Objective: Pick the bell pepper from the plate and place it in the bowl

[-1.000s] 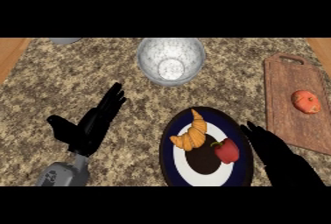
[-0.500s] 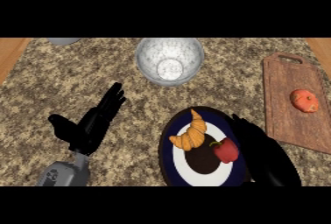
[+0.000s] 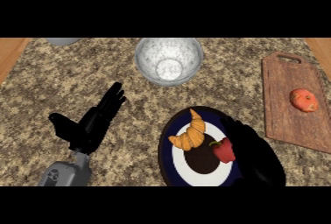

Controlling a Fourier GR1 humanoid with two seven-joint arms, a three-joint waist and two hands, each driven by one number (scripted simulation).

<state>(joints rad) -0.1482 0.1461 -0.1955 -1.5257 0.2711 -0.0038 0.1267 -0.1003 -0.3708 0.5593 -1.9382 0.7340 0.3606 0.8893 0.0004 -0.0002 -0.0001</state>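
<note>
From my station I saw the right hand (image 3: 253, 151) lying low over the right side of the plate (image 3: 167, 151), its forearm coming in from the lower edge and its dark fingers (image 3: 234, 127) stretched up and slightly leftward, straight rather than curled; they ran alongside the bell pepper (image 3: 223, 150) and appeared to touch its right flank, but nothing was wrapped round it, so I read the hand as released and holding nothing. The left hand (image 3: 89, 124) rested at the left of the view over the speckled counter (image 3: 77, 78), fingers straight and angled up toward the right, thumb spread out to the left, well apart from everything on the counter. The pepper lay on the plate's right half, just right of a dark round patch (image 3: 202, 159) in the plate's white centre. It was small, glossy red, with a short green stem at its upper left end; its long axis ran diagonally, stem toward the upper left and body toward the lower right. A croissant (image 3: 188, 135) lay on the same plate, up and to the left of the pepper. The clear bowl (image 3: 169, 60) stood farther up the counter, well apart from the plate. A wooden cutting board (image 3: 294, 122) with a tomato (image 3: 304, 99) on it sat at the right.
</note>
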